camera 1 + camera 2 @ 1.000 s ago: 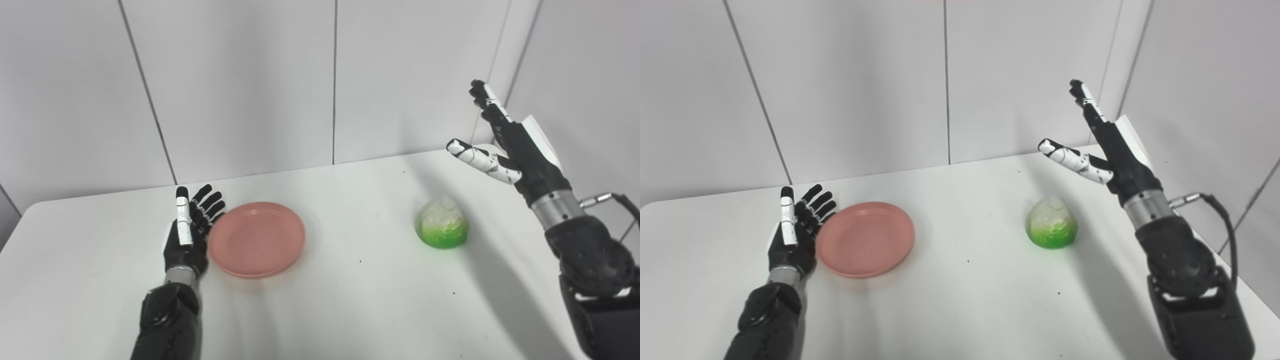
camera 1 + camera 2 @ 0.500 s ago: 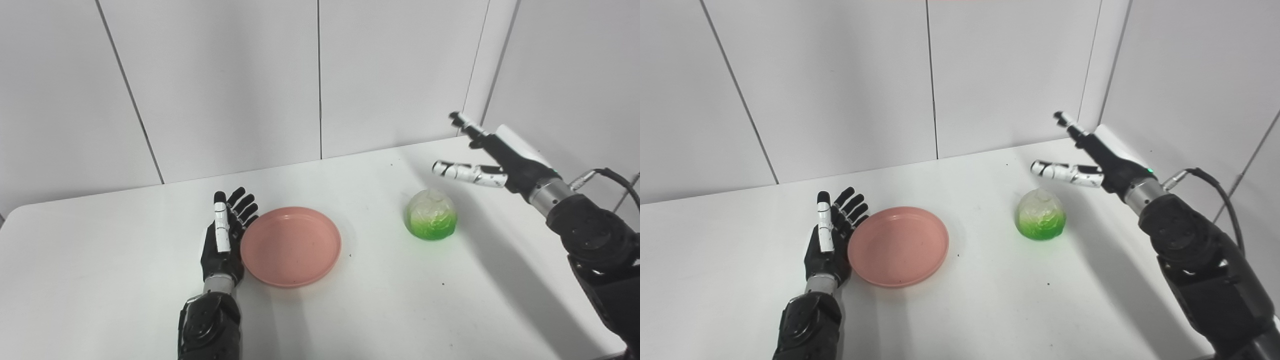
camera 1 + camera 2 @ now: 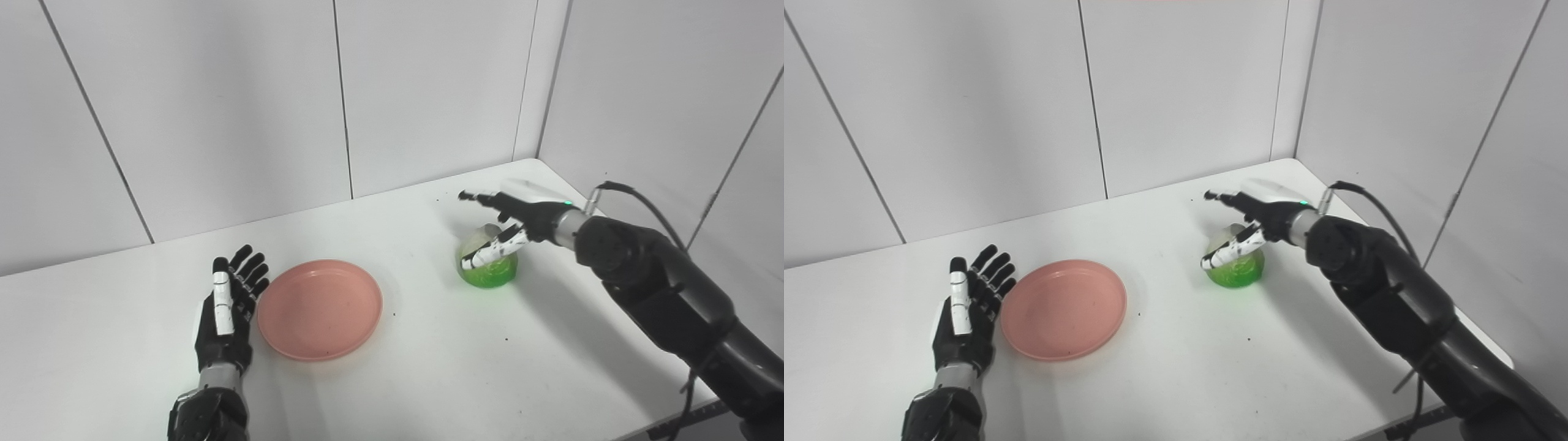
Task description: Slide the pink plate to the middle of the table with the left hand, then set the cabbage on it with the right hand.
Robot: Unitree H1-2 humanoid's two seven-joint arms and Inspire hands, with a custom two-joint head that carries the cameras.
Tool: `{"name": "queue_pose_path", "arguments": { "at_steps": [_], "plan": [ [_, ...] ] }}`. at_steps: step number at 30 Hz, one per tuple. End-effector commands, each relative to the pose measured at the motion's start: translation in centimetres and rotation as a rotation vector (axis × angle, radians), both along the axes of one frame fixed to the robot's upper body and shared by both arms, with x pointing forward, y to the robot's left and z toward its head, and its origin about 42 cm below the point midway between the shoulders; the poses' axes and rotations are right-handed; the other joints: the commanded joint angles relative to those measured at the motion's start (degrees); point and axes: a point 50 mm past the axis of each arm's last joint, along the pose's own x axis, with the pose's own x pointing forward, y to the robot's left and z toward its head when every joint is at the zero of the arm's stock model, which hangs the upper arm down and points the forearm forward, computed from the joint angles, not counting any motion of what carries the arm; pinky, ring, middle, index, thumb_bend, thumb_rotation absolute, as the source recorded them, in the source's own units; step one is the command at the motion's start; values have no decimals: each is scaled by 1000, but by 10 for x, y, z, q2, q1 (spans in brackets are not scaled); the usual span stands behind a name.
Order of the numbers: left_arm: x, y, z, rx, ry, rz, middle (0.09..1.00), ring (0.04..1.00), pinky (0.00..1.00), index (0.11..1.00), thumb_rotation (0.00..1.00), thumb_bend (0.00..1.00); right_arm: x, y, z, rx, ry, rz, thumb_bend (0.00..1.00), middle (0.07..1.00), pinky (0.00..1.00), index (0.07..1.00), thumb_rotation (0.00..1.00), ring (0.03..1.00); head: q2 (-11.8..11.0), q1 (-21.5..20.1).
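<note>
While right hand (image 3: 511,223) (spread) covers cabbage (image 3: 490,269).

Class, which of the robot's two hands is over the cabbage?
The right hand, spread open over the cabbage; the left hand lies open beside the pink plate.

Two head cameras side by side look down across the table (image 3: 429,380) toward its far right corner, sharing nearly all of it.
</note>
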Motion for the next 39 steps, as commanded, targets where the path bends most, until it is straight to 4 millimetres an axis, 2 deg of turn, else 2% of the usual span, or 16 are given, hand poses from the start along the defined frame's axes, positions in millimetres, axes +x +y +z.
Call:
{"name": "queue_pose_path", "arguments": {
  "at_steps": [1,5,6,18,20,21,24,25,26,27,28,30,31,33,36,39],
  "plan": [
    [7,2,12,19,-43,-7,835,858,861,811,959,741,10,-2,24,-76,-60,-10,999,966,794,929,399,952,0,-2],
    [8,5,12,12,-54,-26,853,883,910,822,967,765,19,0,17,-157,-73,-4,1000,946,973,923,385,959,2,-4],
    [8,5,11,12,-56,-29,856,886,917,823,970,767,20,0,16,-164,-73,-6,1000,946,987,923,386,961,2,-4],
    [3,3,14,10,-68,-23,857,885,911,830,972,749,32,1,-5,-377,-70,36,1000,964,1000,918,437,956,9,0],
    [2,2,15,9,-72,-19,852,882,906,826,969,739,33,1,-9,-388,-68,43,1000,955,1000,910,404,948,10,1],
    [2,1,15,10,-74,-20,850,879,897,823,972,736,34,0,-11,-385,-66,45,1000,948,970,901,354,937,10,1],
    [2,0,15,-10,-66,-9,854,879,903,822,959,742,36,-1,-15,-321,-68,40,994,925,716,865,188,869,12,2],
    [1,-1,15,-11,-64,-6,852,876,899,819,952,742,36,-1,-18,-296,-83,40,989,918,665,856,153,852,12,2],
    [1,-1,16,-10,-63,-5,850,874,902,820,956,745,36,-1,-20,-281,-94,41,931,821,557,810,53,724,12,2],
    [1,-1,16,-5,-64,-8,850,874,903,820,957,745,36,0,-22,-264,-103,42,925,812,546,805,43,712,12,2],
    [1,-1,15,-2,-64,-10,851,876,906,821,965,745,36,1,-23,-254,-109,42,861,719,485,761,17,602,12,2],
    [1,0,15,-1,-65,-13,853,880,911,824,968,746,36,1,-26,-245,-120,51,820,654,446,717,4,529,12,2],
    [1,0,16,-4,-63,-12,851,879,910,821,964,746,37,2,-27,-244,-126,53,678,595,427,668,2,478,12,2],
    [1,0,16,-1,-65,-12,850,879,907,819,959,751,36,3,-29,-249,-141,53,559,535,419,543,0,441,15,3],
    [1,-1,16,-8,-55,-8,851,878,912,822,955,764,34,4,-31,-269,-180,60,520,535,450,451,0,461,15,3],
    [0,0,17,-15,-54,-11,852,884,916,815,961,754,34,4,-32,-264,-202,63,519,518,506,462,0,459,15,3]
  ]
}}
